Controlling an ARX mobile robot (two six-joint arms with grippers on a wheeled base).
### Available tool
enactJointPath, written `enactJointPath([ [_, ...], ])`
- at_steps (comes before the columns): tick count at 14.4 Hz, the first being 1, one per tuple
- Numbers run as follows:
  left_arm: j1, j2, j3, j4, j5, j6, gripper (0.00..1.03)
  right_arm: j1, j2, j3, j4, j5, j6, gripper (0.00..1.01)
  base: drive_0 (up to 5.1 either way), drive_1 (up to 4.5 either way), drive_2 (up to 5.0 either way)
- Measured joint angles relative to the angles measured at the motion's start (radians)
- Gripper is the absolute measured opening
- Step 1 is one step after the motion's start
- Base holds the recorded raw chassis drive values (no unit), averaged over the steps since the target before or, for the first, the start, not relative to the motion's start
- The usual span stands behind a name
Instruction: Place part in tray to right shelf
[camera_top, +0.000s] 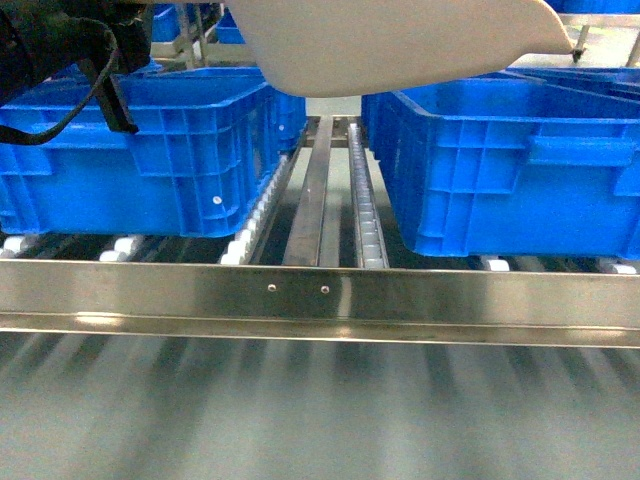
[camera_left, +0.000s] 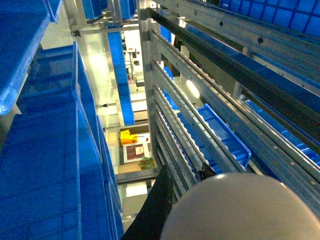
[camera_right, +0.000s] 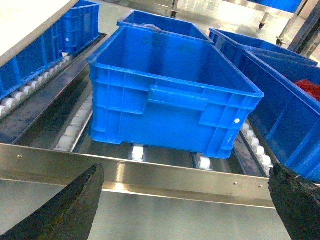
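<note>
**Pale object carried over the shelf**

Left pincer: closed on the pale object. The object hangs above the shelf (camera_top: 320, 295) between crates. Whether it is the part itself, unclear. Right pincer (camera_right: 187, 200): spread, empty. Next, probably tip toward the right crate (camera_top: 510, 170).

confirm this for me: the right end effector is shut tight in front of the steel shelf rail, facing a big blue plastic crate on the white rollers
Not quite. The right wrist view shows the right end effector open, its black fingers spread wide apart, empty. The rest holds: it faces the big blue plastic crate on the white rollers behind the shiny steel shelf rail.
</note>
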Motion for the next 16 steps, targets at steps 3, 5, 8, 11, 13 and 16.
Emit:
enactJointPath([
  [3, 0.0, 0.0, 0.0, 0.0, 0.0, 0.0, 0.12, 0.0, 0.0, 0.0, 0.0, 0.0, 0.0, 0.98, 0.1, 4.36, -4.2],
  [5, 0.0, 0.0, 0.0, 0.0, 0.0, 0.0, 0.12, 0.0, 0.0, 0.0, 0.0, 0.0, 0.0, 0.98, 0.1, 4.36, -4.2],
  [8, 0.0, 0.0, 0.0, 0.0, 0.0, 0.0, 0.12, 0.0, 0.0, 0.0, 0.0, 0.0, 0.0, 0.98, 0.1, 2.91, -2.8],
  [11, 0.0, -0.063, 0.027, -0.292, 0.019, 0.107, 0.12, 0.0, 0.0, 0.0, 0.0, 0.0, 0.0, 0.98, 0.0, 0.0, 0.0],
  [13, -0.005, -0.103, 0.029, -0.333, 0.015, 0.185, 0.12, 0.0, 0.0, 0.0, 0.0, 0.0, 0.0, 0.98, 0.0, 0.0, 0.0],
  [16, 0.016, -0.153, 0.032, -0.26, -0.009, 0.192, 0.12, 0.0, 0.0, 0.0, 0.0, 0.0, 0.0, 0.98, 0.0, 0.0, 0.0],
])
